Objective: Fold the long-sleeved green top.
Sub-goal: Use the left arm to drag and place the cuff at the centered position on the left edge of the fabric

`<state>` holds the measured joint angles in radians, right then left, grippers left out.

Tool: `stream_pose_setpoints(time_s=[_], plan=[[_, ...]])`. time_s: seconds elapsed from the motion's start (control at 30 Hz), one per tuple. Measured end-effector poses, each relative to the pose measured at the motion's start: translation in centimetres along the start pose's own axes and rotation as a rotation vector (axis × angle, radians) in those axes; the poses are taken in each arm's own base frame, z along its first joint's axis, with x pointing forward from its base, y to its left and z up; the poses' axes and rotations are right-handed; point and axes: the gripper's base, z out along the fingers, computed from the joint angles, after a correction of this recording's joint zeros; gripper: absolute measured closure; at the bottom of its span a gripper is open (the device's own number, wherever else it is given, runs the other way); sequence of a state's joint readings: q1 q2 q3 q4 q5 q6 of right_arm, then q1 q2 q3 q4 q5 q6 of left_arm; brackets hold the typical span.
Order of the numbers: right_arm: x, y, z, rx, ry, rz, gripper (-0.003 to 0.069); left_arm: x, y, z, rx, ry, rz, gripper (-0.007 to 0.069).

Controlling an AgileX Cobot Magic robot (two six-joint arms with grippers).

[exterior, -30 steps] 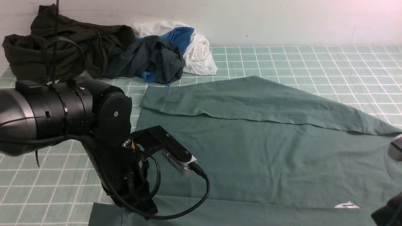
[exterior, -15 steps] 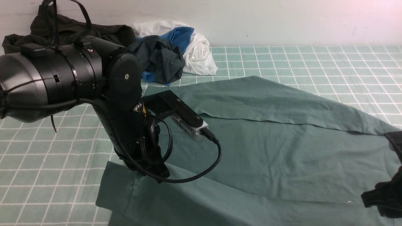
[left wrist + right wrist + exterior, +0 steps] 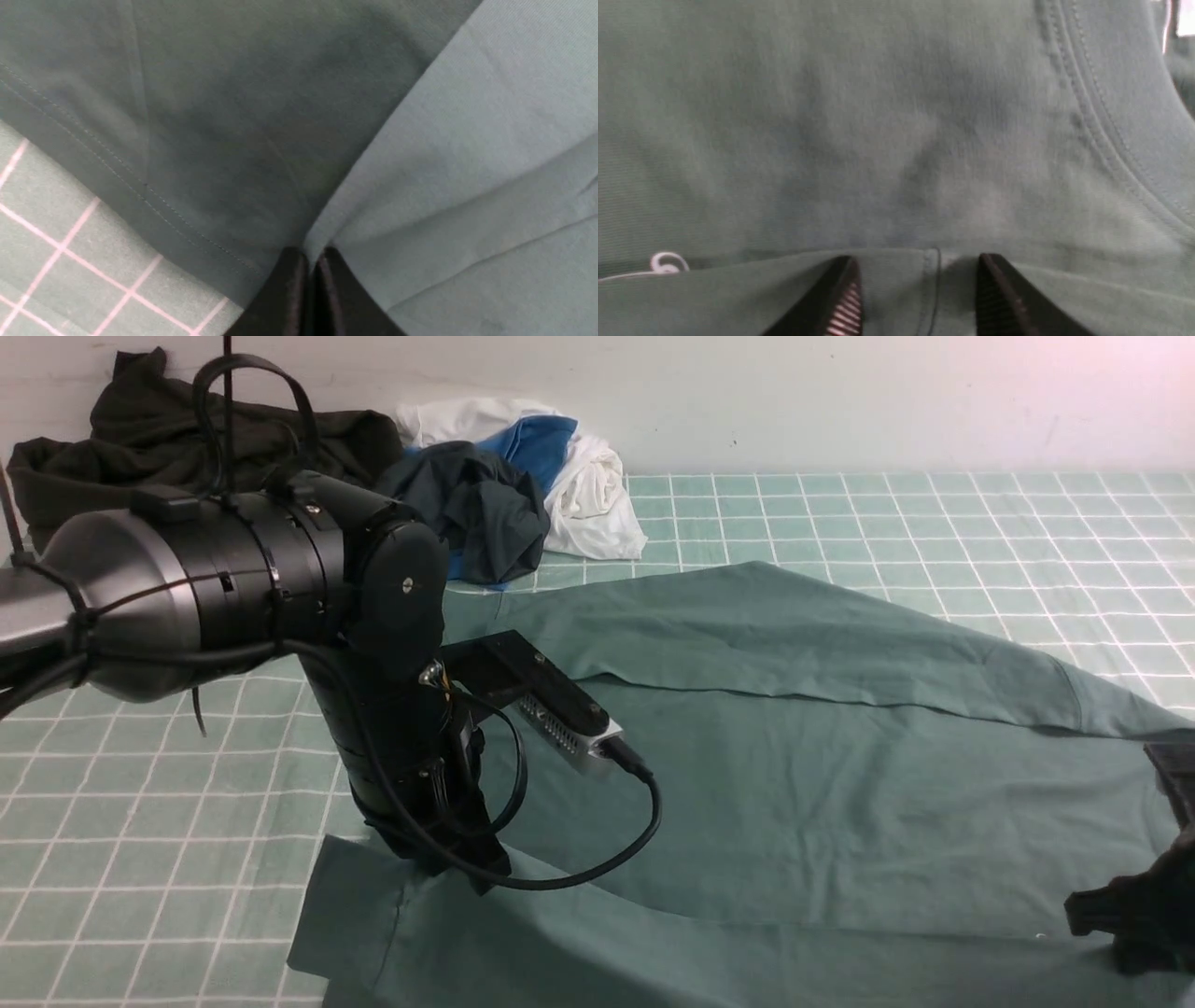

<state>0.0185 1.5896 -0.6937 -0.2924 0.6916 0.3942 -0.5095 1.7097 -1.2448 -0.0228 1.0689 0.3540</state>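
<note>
Two sets of fingers are on the near edge of the green long-sleeved top (image 3: 794,784), which lies spread over the checked surface (image 3: 934,523) with its far sleeve (image 3: 747,635) already laid across the body. The left fingers (image 3: 299,289) are pressed together on a pinch of the cloth near the hem, tenting it up off the surface. The right fingers (image 3: 843,298) stand apart with a seamed fold between them, not pinched, close to the white logo (image 3: 663,263).

Judging by this, the step in hand is bringing the near side over the body. The next move calls for the right fingers to close on their fold, then for both ends to rise and travel together, or the edge will land skewed.

The left arm (image 3: 233,588) reaches in level from the left, wrist bent straight down. Of the right arm (image 3: 1139,915) only a dark piece shows, low at the near right edge.
</note>
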Motion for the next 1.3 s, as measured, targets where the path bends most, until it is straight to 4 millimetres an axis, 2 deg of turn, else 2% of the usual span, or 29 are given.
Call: stream_pose_setpoints(time_s=[0.1,0.13,0.23,0.4,0.57,0.67,0.77,0.83,0.93,1.07,1.1,1.13,1.17,1.2,1.27,1.3], plan=[[-0.1,0.1,0.1,-0.003,-0.007,-0.002,0.0504,-0.1,0.0,0.0,-0.003,-0.006,0.001,0.0625],[-0.1,0.1,0.1,-0.003,-0.007,-0.005,0.0578,-0.1,0.1,0.0,-0.007,-0.008,0.002,0.0625],[-0.1,0.0,0.1,0.008,-0.006,-0.021,0.0646,-0.2,0.3,0.0,-0.024,-0.007,0.011,0.0625],[0.2,-0.5,-0.6,0.042,0.007,-0.041,0.0659,-1.1,0.7,-1.3,-0.059,-0.053,0.021,0.0625],[0.6,-1.4,-3.2,0.077,-0.044,-0.042,0.0659,-3.0,1.4,-3.2,-0.096,-0.151,0.021,0.0625],[0.8,-1.8,-4.6,0.089,-0.09,-0.042,0.0659,-4.7,2.1,-3.3,-0.121,-0.189,0.027,0.0624],[0.9,-2.0,-5.2,0.093,-0.114,-0.041,0.0659,-6.1,2.7,-2.0,-0.128,-0.179,0.033,0.0603],[0.9,-2.0,-5.2,0.094,-0.115,-0.038,0.0654,-6.8,3.0,-1.0,-0.126,-0.171,0.033,0.0573],[0.8,-2.1,-5.2,0.1,-0.117,-0.036,0.0609,-7.8,3.4,0.4,-0.13,-0.161,0.036,0.0476],[0.9,-2.1,-5.2,0.106,-0.116,-0.029,0.0509,-9.0,4.5,0.2,-0.157,-0.201,-0.033,0.0314],[0.9,-2.2,-5.2,0.108,-0.113,-0.015,0.0473,-9.2,5.3,-0.2,-0.164,-0.223,-0.091,0.0268],[0.9,-2.2,-5.2,0.108,-0.112,-0.013,0.0461,-9.3,5.5,-0.3,-0.166,-0.23,-0.109,0.0255],[0.9,-2.2,-5.2,0.109,-0.111,-0.008,0.0445,-9.3,6.2,-0.5,-0.17,-0.241,-0.145,0.0235],[1.0,-2.2,-5.5,0.107,-0.117,0.007,0.0398,-9.2,8.0,-1.1,-0.18,-0.27,-0.251,0.0188],[1.1,-2.3,-5.8,0.103,-0.13,0.018,0.0382,-9.1,9.5,-1.4,-0.183,-0.289,-0.308,0.0176],[1.2,-2.3,-6.4,0.093,-0.151,0.033,0.0365,-8.8,11.5,-1.3,-0.175,-0.306,-0.385,0.0165]])
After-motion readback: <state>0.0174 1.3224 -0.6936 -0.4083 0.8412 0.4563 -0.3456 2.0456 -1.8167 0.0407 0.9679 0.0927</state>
